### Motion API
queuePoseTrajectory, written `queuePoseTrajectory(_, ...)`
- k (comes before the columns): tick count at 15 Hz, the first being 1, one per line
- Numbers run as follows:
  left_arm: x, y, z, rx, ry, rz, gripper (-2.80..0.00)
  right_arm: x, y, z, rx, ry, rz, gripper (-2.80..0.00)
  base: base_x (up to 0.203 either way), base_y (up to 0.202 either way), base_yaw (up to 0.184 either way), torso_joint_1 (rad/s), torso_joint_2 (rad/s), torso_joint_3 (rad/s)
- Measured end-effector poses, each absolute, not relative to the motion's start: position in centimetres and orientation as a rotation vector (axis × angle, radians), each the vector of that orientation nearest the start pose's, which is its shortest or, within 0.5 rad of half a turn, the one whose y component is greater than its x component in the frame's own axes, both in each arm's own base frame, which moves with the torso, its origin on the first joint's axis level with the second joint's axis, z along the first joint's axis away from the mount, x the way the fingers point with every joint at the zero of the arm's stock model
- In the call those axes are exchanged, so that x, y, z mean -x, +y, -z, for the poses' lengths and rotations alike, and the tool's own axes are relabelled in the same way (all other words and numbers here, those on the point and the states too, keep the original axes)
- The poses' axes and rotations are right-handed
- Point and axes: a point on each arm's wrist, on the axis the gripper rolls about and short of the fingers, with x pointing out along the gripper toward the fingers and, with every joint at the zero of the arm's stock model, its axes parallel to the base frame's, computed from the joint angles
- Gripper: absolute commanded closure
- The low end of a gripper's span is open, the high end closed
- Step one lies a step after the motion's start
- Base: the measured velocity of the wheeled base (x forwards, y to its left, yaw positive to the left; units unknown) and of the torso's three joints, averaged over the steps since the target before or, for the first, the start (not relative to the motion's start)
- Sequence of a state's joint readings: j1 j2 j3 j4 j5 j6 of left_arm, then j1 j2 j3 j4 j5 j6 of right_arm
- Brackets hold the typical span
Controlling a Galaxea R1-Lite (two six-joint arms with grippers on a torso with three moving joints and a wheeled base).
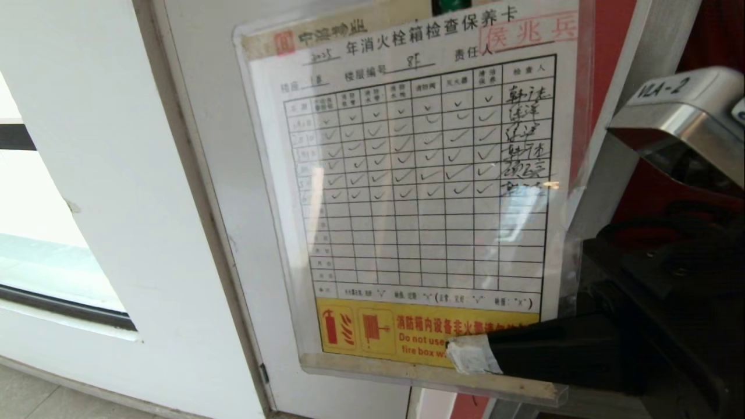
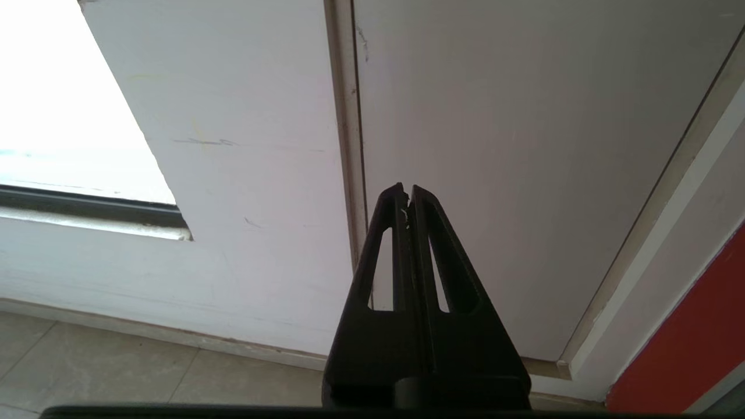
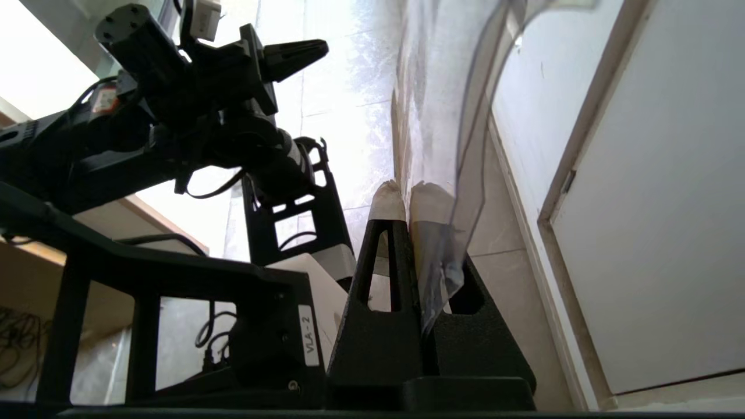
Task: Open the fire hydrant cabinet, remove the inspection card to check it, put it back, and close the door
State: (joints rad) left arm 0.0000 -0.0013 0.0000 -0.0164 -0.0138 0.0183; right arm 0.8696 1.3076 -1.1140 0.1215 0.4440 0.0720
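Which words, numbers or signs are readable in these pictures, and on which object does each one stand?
"年消火栓箱检查保养卡": title line of the inspection card.
"责任人": same card, beside a red stamp.
"检查人": last column heading; the other headings and the signatures are too blurred to read.
"Do not use" and "fire box": yellow strip, partly hidden by the right gripper.
"VLA-2": label on the robot frame.
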Motion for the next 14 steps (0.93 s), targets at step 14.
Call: queuePoseTrajectory(14,2.3,0.0,-7.7,-0.018,-0.018,0.013,0.00,-8.7,9.9,-30.6,-0.128,0.256,-1.192,0.00,0.000,0.000,0.000,0.000,0.00,0.000)
